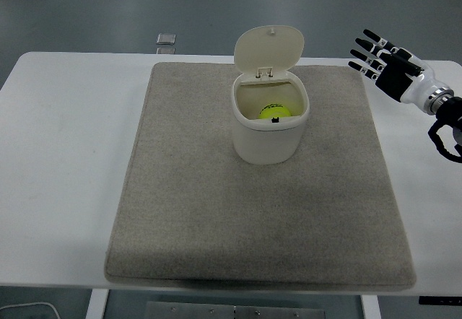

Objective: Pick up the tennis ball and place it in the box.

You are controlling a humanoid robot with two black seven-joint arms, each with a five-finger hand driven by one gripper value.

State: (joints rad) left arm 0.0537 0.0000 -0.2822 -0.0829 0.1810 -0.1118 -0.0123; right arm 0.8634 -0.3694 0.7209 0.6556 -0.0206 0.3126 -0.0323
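Tennis ball [274,111] inside box [269,135]; no legible writing.

A white tabletop [65,153] carries a large grey mat [216,218]; on the mat's far half stands a cream box [268,133] with its hinged lid [268,48] tipped up and back; a yellow-green tennis ball [275,111] lies inside the box, low against its near wall; the right robot hand [386,63] hangs above the tabletop's far right corner, just past the mat's edge and well apart from the box, its fingers [364,50] spread and holding nothing; a small square object [166,40] lies on the floor beyond the tabletop's far edge.
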